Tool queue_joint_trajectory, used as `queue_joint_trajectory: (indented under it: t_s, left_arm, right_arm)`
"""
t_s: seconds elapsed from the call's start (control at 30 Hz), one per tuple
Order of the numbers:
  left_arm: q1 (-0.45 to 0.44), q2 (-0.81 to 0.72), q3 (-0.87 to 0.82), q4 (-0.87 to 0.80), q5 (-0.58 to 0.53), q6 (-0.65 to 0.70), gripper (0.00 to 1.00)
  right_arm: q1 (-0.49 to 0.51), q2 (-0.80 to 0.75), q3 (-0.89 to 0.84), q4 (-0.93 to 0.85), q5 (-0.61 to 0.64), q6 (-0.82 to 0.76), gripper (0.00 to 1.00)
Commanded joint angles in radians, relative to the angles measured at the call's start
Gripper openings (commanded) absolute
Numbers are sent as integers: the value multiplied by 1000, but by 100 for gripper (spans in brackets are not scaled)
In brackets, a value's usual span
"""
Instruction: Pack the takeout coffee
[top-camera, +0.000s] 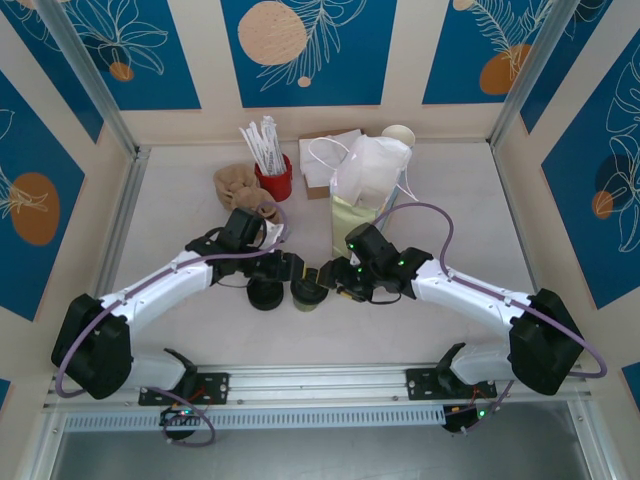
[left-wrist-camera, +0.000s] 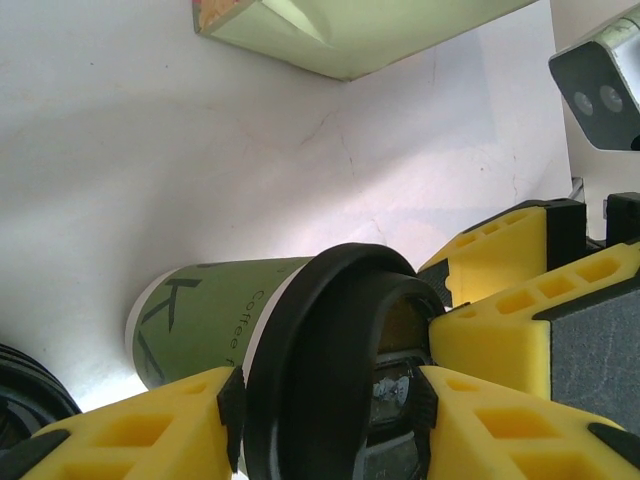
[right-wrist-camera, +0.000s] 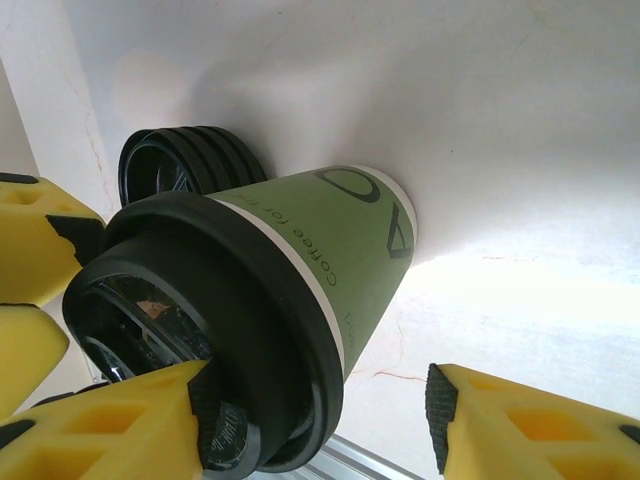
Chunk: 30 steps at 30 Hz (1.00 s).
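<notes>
Holding left pincer part open at takeout coffee (left-wrist-camera: 215, 320), with right pincer (right-wrist-camera: 320, 420) spread apart alongside (black lids (right-wrist-camera: 170, 165) just beside, paper bag (top-camera: 348, 212) beyond).

We see cream walls (top-camera: 300, 122) set with blue panels (top-camera: 350, 60) bearing white leaf drawings and orange discs (top-camera: 34, 208). Aluminium posts (top-camera: 88, 78) rise at both back corners. The white desk (top-camera: 170, 215) lies brightly lit, with a metal rail (top-camera: 320, 380) along its near edge.
</notes>
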<state>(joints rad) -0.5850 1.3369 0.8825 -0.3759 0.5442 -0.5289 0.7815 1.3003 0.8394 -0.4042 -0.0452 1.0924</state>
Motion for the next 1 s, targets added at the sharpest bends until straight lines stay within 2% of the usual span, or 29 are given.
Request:
queue_joint_trajectory:
  t_s: [0.0, 0.57, 0.97]
  left_arm:
    - [-11, -20, 32, -14, -9, 22, 48]
    - [-9, -17, 68, -73, -115, 36, 53]
    - [4, -89, 184, -173, -208, 92, 58]
  right_arm:
    - [7, 1, 34, -60, -6, 1, 59]
    - [10, -36, 79, -105, -4, -5, 60]
    - [45, -164, 129, -213, 62, -49, 59]
